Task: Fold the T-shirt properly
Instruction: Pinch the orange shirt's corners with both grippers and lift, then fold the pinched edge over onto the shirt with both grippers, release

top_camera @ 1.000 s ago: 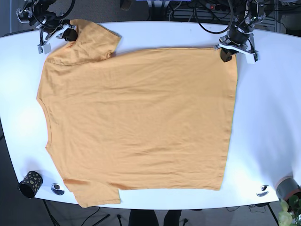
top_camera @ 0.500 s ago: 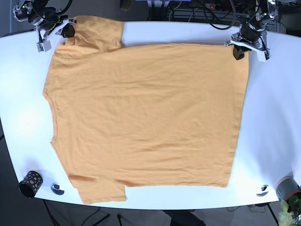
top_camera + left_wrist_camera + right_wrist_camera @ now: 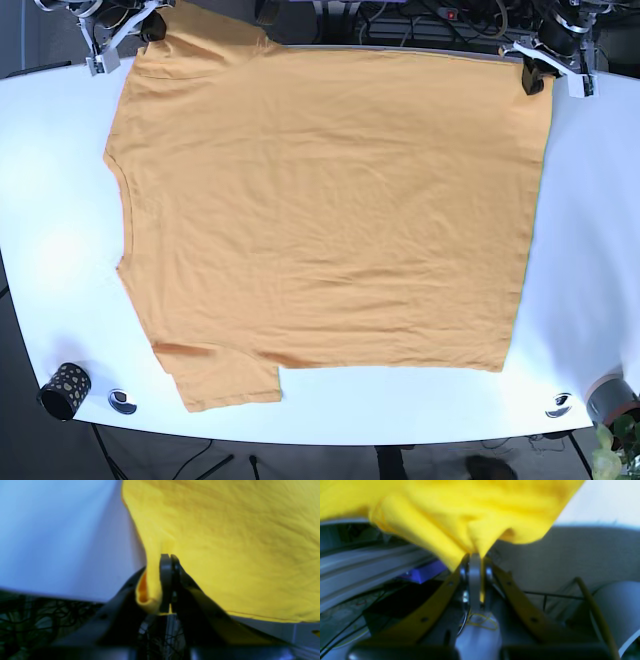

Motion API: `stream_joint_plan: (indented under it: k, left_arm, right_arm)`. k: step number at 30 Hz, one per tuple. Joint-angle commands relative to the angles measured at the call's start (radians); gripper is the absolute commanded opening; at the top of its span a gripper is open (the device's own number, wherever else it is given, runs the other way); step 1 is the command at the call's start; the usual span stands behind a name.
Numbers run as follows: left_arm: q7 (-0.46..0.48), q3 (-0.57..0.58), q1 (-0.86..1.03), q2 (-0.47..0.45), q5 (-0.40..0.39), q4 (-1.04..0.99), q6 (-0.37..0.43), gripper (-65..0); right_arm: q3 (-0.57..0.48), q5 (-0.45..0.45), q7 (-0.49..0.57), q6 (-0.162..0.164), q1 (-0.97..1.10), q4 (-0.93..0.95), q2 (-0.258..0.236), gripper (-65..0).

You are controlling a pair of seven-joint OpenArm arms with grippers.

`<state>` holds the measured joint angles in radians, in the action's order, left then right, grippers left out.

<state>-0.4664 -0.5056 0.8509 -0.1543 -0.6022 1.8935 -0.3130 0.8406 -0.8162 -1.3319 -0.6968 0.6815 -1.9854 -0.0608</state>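
On the white table (image 3: 590, 250), orange T-shirt (image 3: 330, 210) spread flat, both far corners pinched

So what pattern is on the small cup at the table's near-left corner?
The small cup is black with pale speckles; only the base view shows it.

The place looks like a robotics lab. A white table (image 3: 585, 250) fills the base view, and beyond its far edge, along the top of the frame, lie tangled black cables (image 3: 420, 25) and a power strip (image 3: 462, 14).
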Motion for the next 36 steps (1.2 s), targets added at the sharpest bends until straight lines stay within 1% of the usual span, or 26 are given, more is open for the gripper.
stream_joint_plan:
  k: [1, 4, 9, 15, 17, 19, 21, 24, 26, 28, 30, 34, 36]
  left_arm:
    - [0.025, -0.021, 0.003, -0.003, 0.005, 0.051, -0.05, -65.0]
    - [0.025, -0.018, -0.011, -0.006, 0.005, 0.085, -0.082, -65.0]
    - [0.024, 0.032, -0.107, -0.011, 0.005, 0.102, -0.082, -65.0]
    - [0.016, 0.051, -0.239, -0.003, 0.011, 0.097, -0.077, -64.9]
    - [-0.015, 0.051, -0.285, -0.003, 0.011, 0.096, -0.059, -64.9]
    - [-0.071, 0.046, -0.342, -0.003, 0.012, 0.094, -0.027, -64.9]
    - [-0.122, 0.045, -0.401, -0.003, 0.012, 0.082, -0.012, -64.9]
    - [-0.162, 0.045, -0.462, -0.003, 0.012, 0.064, -0.013, -64.9]
    - [-0.168, 0.048, -0.49, -0.003, 0.012, 0.062, -0.013, -64.9]
    - [-0.17, 0.052, -0.52, -0.003, 0.012, 0.059, -0.013, -64.9]
    - [-0.17, 0.075, -0.556, -0.008, 0.014, 0.039, -0.013, -64.9]
    - [-0.17, 0.088, -0.611, -0.017, 0.014, -0.042, -0.013, -64.9]
    - [-0.17, 0.091, -0.641, -0.04, 0.014, -0.093, -0.015, -64.9]
  right_arm:
    - [0.009, -0.012, 0.01, -0.001, 0.005, -0.021, -0.011, -65.0]
    - [0.007, -0.03, 0.01, -0.001, -0.032, -0.027, -0.011, -65.0]
    - [0.001, -0.073, 0.01, -0.001, -0.084, -0.028, -0.011, -65.0]
    - [0.004, -0.073, 0.01, -0.001, -0.17, -0.027, -0.012, -65.0]
    - [0.009, -0.073, 0.01, -0.001, -0.202, -0.027, -0.018, -65.0]
    - [0.003, -0.073, 0.01, -0.001, -0.23, -0.025, -0.049, -65.0]
    - [0.003, -0.073, 0.01, -0.001, -0.265, -0.022, -0.064, -65.0]
    - [-0.001, -0.073, 0.01, -0.001, -0.329, -0.01, -0.066, -65.0]
    - [-0.019, -0.07, 0.01, -0.001, -0.374, 0.005, -0.067, -65.0]
    - [-0.047, -0.055, 0.01, -0.001, -0.411, 0.024, -0.081, -65.0]
    - [-0.077, -0.016, 0.013, -0.001, -0.452, 0.045, -0.093, -65.0]
    - [-0.116, 0.057, 0.015, -0.001, -0.544, 0.105, -0.087, -65.0]
    - [-0.136, 0.096, 0.018, -0.001, -0.595, 0.15, -0.087, -65.0]
